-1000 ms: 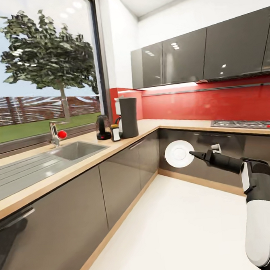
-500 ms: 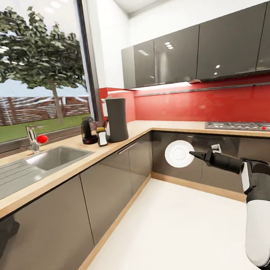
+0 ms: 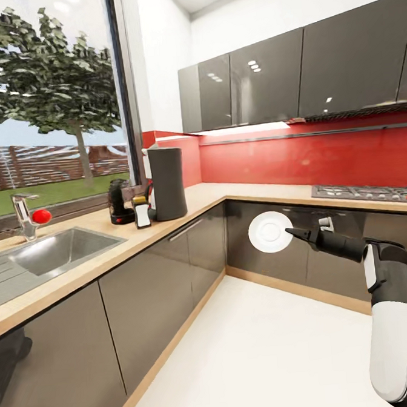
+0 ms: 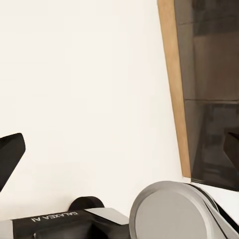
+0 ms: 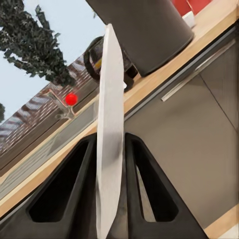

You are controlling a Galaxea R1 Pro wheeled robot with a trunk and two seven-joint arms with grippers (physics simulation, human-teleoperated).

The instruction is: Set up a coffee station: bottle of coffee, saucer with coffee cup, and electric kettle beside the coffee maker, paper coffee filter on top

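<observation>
My right gripper (image 3: 288, 231) is shut on the rim of the white saucer (image 3: 270, 232) and holds it on edge, in the air in front of the corner cabinets. The right wrist view shows the saucer (image 5: 109, 124) edge-on between both fingers (image 5: 74, 184). On the kitchen countertop (image 3: 203, 198) stands the dark grey coffee maker (image 3: 167, 183), with the bottle of coffee (image 3: 142, 211) and the electric kettle (image 3: 119, 202) beside it. The kitchen shelf (image 3: 296, 135) runs along the red wall. My left gripper (image 4: 119, 154) is open above the floor. The coffee cup and paper coffee filter are out of view.
A steel sink (image 3: 55, 250) with a red-knobbed tap (image 3: 28, 217) lies left of the appliances. A gas hob (image 3: 363, 191) sits on the right run of the counter. Glossy dark wall cabinets (image 3: 268, 83) hang above. White floor (image 3: 262, 351) lies open ahead.
The whole view has shifted: the counter, sink and appliances slide left and grow larger, so the camera has moved. My right arm holds the saucer in the same pose.
</observation>
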